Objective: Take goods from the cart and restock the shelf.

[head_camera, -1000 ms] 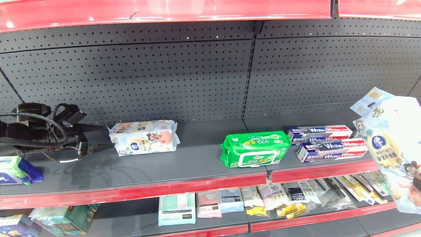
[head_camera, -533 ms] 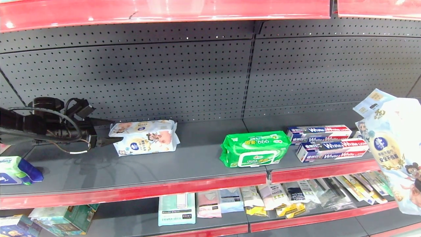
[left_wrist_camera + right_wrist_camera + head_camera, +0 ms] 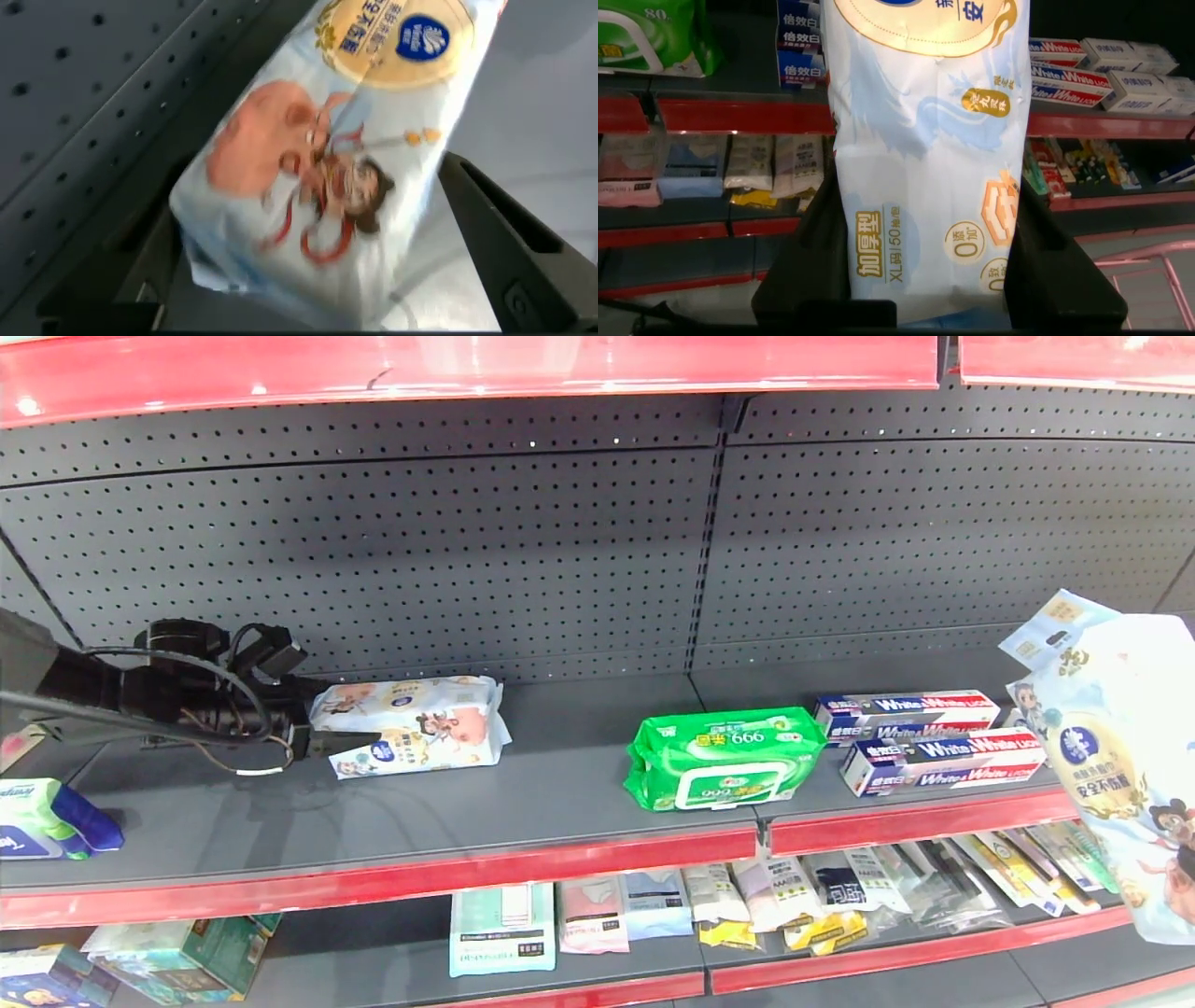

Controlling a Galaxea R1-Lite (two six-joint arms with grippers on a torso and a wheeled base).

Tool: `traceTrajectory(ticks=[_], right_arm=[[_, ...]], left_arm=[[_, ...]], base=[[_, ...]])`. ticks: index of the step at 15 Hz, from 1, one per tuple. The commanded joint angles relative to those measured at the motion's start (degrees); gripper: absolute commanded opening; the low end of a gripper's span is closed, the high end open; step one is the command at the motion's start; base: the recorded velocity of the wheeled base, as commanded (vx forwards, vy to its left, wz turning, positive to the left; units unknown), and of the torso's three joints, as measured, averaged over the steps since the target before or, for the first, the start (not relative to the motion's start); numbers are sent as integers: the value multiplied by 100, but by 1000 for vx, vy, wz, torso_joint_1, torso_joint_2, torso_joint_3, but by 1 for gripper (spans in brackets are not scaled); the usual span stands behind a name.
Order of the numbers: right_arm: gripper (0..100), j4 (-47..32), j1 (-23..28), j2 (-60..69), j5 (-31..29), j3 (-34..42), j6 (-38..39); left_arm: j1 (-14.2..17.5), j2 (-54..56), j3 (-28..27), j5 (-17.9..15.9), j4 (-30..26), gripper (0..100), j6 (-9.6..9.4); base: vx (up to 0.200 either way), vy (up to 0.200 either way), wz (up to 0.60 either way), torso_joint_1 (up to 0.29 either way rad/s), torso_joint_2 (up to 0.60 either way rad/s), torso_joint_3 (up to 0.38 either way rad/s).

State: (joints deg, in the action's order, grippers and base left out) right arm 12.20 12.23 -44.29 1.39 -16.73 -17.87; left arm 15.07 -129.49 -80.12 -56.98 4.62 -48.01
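- Your left gripper [image 3: 347, 721] has slid in along the shelf [image 3: 523, 803] this past second. Its fingers now stand spread either side of the white wipes pack [image 3: 420, 723], not yet pinched.
- Looks like a straightening regrasp.
- Your right gripper [image 3: 924, 280] stays clamped on the tall pack [image 3: 1116, 756], unplaced.

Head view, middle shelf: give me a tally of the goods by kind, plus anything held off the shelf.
White cartoon wipes pack: 1
Green wipes pack: 1
Toothpaste boxes: 2 visible
Blue-and-green pack at the left edge: 1
Large printed bag, held off the shelf: 1
Total: 6
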Motion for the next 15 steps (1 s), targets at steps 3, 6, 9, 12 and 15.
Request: traceTrajectory(ticks=[3, 6, 9, 12, 15], right_arm=[[0, 1, -1, -10, 2, 11, -76], [0, 1, -1, -36, 2, -15, -129], [0, 1, -1, -27, 2, 3, -138], [0, 1, -1, -36, -7, 3, -138], [0, 1, -1, -54, -7, -33, -138]], left_arm=[[-30, -156, -232, 3, -14, 100, 11], [-39, -164, -241, 3, -40, 100, 19], [-39, -147, -232, 3, -67, 0, 19], [-48, -6, -57, -41, -84, 0, 2], [58, 486, 497, -375, -295, 0, -130]], base=[[0, 0, 0, 0, 0, 0], [0, 0, 0, 0, 0, 0], [0, 0, 0, 0, 0, 0], [0, 0, 0, 0, 0, 0], [0, 0, 0, 0, 0, 0]])
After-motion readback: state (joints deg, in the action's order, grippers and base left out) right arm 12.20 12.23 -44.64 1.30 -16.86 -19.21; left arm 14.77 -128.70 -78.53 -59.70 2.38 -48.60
